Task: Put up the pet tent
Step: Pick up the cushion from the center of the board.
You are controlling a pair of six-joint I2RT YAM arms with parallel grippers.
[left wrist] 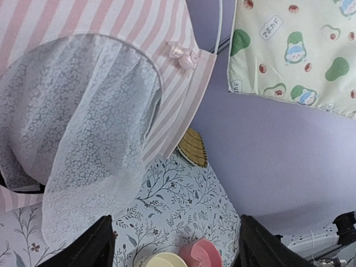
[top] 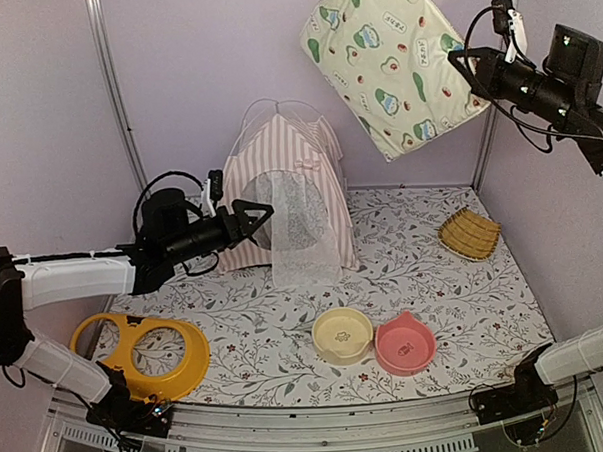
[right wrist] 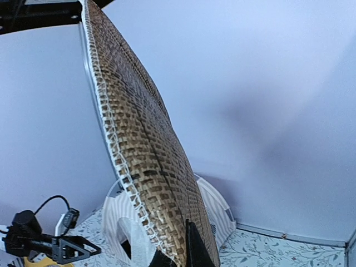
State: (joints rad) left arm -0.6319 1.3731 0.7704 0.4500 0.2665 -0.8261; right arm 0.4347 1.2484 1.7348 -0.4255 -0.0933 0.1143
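White-shelled links and black joints on left arm [top: 73, 276] and right arm [top: 587, 352], black triangular left gripper [top: 269, 214] and right gripper [top: 461, 59], looping black cables [top: 169, 177].

The pet tent [top: 289, 176] is matt pink-and-white striped cloth, its front panel sheer white lace mesh. At 1 o'clock from it, the mat [top: 394, 62] has soft printed cloth on 1 face and rough brown weave on the other. The cream bowl [top: 342, 334] and pink bowl [top: 405, 344] look like smooth, faintly glossy plastic. The worktop [top: 464, 289] is matt and floral-printed.
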